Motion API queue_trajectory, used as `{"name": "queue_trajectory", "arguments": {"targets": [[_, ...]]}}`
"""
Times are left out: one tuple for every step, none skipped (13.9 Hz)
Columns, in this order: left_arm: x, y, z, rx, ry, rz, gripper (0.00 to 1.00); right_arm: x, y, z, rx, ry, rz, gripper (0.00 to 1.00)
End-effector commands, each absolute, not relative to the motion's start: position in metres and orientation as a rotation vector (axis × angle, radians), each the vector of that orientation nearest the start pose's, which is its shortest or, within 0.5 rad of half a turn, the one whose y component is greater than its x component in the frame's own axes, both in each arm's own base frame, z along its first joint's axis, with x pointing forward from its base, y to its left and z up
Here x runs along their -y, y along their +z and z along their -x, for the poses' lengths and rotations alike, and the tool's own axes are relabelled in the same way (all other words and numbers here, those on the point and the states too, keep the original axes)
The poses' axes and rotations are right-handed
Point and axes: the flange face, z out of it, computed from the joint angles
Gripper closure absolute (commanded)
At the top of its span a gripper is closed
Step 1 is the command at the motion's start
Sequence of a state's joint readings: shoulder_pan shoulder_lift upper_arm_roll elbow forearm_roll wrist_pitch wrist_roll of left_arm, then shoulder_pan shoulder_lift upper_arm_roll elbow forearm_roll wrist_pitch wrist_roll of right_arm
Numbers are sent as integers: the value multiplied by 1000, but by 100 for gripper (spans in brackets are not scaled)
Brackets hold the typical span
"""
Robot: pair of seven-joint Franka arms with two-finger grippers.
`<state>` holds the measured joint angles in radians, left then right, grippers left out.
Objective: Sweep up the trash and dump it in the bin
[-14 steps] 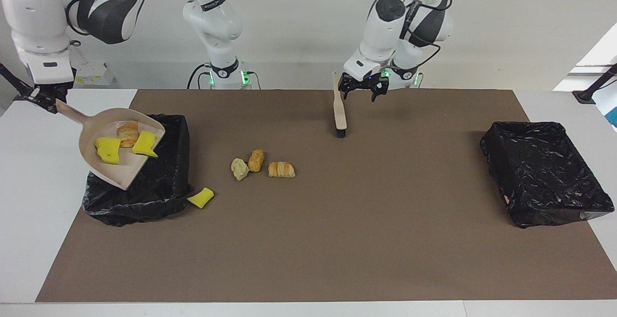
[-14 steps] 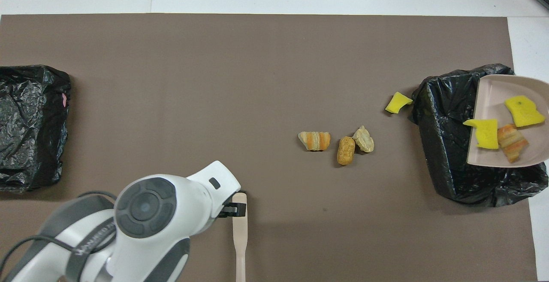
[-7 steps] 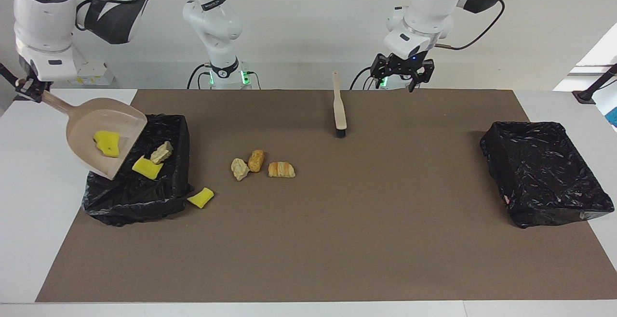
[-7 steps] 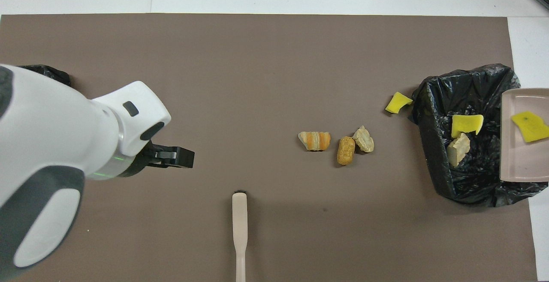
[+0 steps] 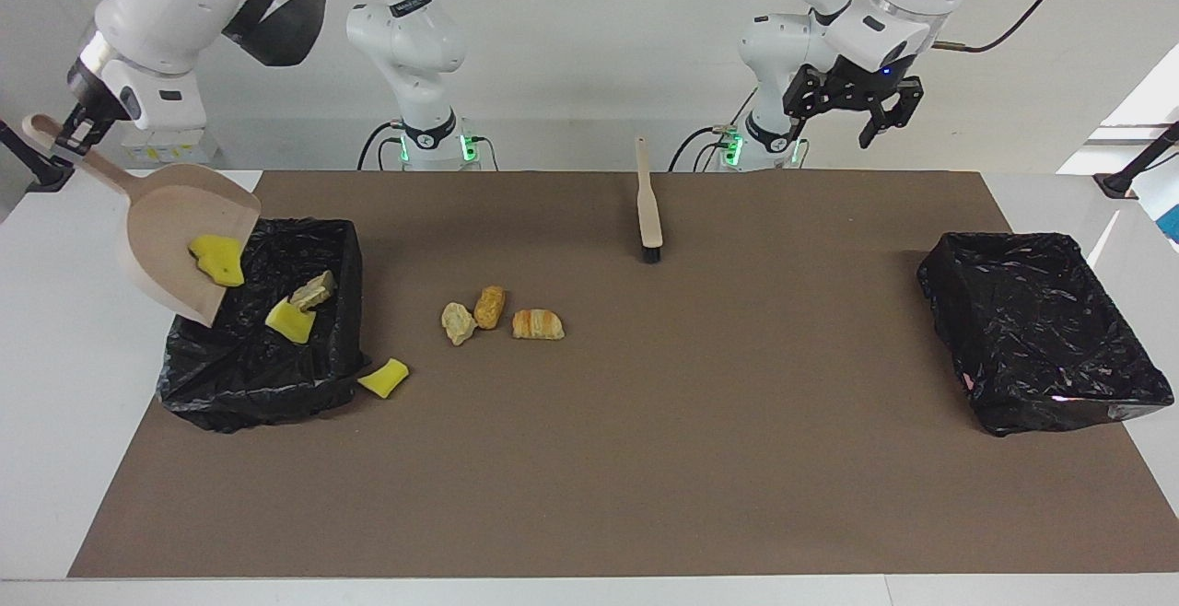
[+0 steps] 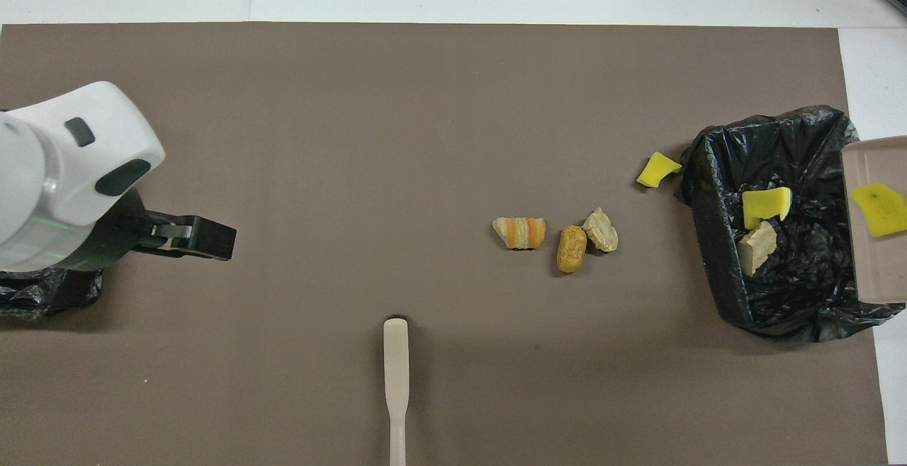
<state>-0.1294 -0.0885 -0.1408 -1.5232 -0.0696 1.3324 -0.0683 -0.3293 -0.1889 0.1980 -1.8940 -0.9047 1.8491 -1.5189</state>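
My right gripper [image 5: 75,125] is shut on the handle of the beige dustpan [image 5: 175,238]. The pan is tilted steeply over the black-lined bin [image 5: 267,357] at the right arm's end. One yellow wedge [image 5: 217,259] still lies on the pan [image 6: 879,209]. A yellow wedge [image 5: 288,320] and a beige piece [image 5: 313,291] lie in the bin. On the mat lie a yellow wedge [image 5: 383,378] beside the bin, then a beige lump [image 5: 457,322], a brown pastry [image 5: 490,307] and a croissant piece [image 5: 538,324]. My left gripper [image 5: 852,118] is open and empty, raised above the mat.
The brush [image 5: 649,210] lies on the mat near the robots' edge, bristles pointing away from them. A second black-lined bin [image 5: 1041,330] stands at the left arm's end, mostly covered by the left arm in the overhead view. White table borders the brown mat [image 5: 645,459].
The dustpan tipped steeper and rose; a yellow wedge and a pastry piece slid off it into the bin. My left gripper rose from beside the brush and moved toward the left arm's end.
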Motion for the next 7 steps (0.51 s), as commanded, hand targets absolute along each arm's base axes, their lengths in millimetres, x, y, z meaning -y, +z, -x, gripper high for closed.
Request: {"name": "queue_trajectory", "arguments": {"targets": [[131, 677, -476, -372, 198, 3139, 0, 115, 623, -490, -1599, -774, -1558, 100], [127, 678, -480, -359, 181, 3141, 0, 109, 626, -492, -1591, -780, -1527, 100], [125, 676, -483, -373, 184, 3135, 0, 107, 628, -492, -1585, -775, -1522, 100], [123, 676, -486, -390, 174, 3126, 0, 106, 631, -492, -1579, -768, -1522, 100], [120, 676, -495, -408, 145, 3103, 0, 107, 636, -494, -1572, -753, -1530, 100], [118, 683, -503, -428, 112, 3083, 0, 108, 640, -495, -1568, -732, -1552, 100], [115, 686, -511, -443, 93, 3081, 0, 108, 641, -496, -1574, -690, -1597, 100]]}}
